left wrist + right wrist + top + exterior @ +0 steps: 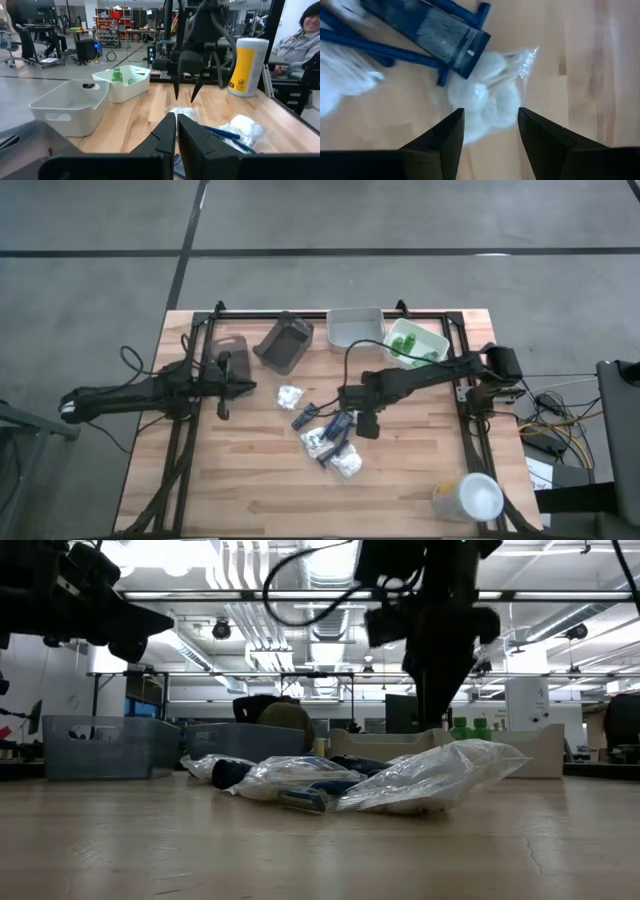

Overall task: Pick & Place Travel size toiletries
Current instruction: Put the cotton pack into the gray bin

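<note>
Hovering over the pile of toiletries at the centre of the high view, the right gripper (pixel 352 423) is seen with its fingers (pixel 447 137) spread apart and nothing between them. Directly beneath it, a clear packet of white cotton balls (pixel 487 102) is shown lying on the wooden table (pixel 240 480), touching a dark navy flat tube (pixel 432 32) and blue sticks (pixel 375 47) in the upper left of the right wrist view. More packets (pixel 335 448) are scattered around the middle of the high view, and one white packet (pixel 290 396) lies apart, to the left of the pile. In the upper right of that view, small green bottles (pixel 408 345) are held in a white tray (pixel 432 336), beside a grey tray (pixel 355 327) and a brown tray (pixel 284 343). The left gripper (pixel 224 385) is raised at the left of centre, its fingers (pixel 165 137) pressed together and holding nothing. A white canister (pixel 468 498) stands at the lower right.
</note>
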`<state>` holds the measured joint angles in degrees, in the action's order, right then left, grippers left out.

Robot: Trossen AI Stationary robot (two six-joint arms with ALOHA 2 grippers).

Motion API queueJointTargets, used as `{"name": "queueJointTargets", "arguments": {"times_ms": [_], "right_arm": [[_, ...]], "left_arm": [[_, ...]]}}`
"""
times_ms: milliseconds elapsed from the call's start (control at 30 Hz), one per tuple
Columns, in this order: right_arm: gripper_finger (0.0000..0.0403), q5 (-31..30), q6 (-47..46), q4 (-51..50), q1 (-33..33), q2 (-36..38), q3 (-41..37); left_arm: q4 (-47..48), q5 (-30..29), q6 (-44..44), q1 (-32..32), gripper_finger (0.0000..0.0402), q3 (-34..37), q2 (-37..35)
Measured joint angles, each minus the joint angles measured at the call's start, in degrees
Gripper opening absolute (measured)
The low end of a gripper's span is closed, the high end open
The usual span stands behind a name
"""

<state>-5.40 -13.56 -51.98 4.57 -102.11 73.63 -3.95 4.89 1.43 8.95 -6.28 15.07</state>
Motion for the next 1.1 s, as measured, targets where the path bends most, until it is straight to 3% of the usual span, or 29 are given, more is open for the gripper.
{"name": "queueJointTargets", "arguments": {"times_ms": [600, 767, 1100], "right_arm": [[0.0255, 3.29, 13.42, 5.7, -3.15, -9.08, -2.48], [0.0216, 3.19, 15.08, 7.68, -3.09, -8.48, -3.32], [0.0091, 2.83, 14.83, 8.22, -3.07, -5.42, -5.41]], "left_arm": [[1.55, -0.05, 5.27, 0.02, 0.0023, 0.08, 0.04], [1.5, -0.05, 5.33, 0.02, 0.0023, 0.08, 0.04], [1.45, -0.05, 6.29, 0.02, 0.0023, 0.08, 0.04]]}}
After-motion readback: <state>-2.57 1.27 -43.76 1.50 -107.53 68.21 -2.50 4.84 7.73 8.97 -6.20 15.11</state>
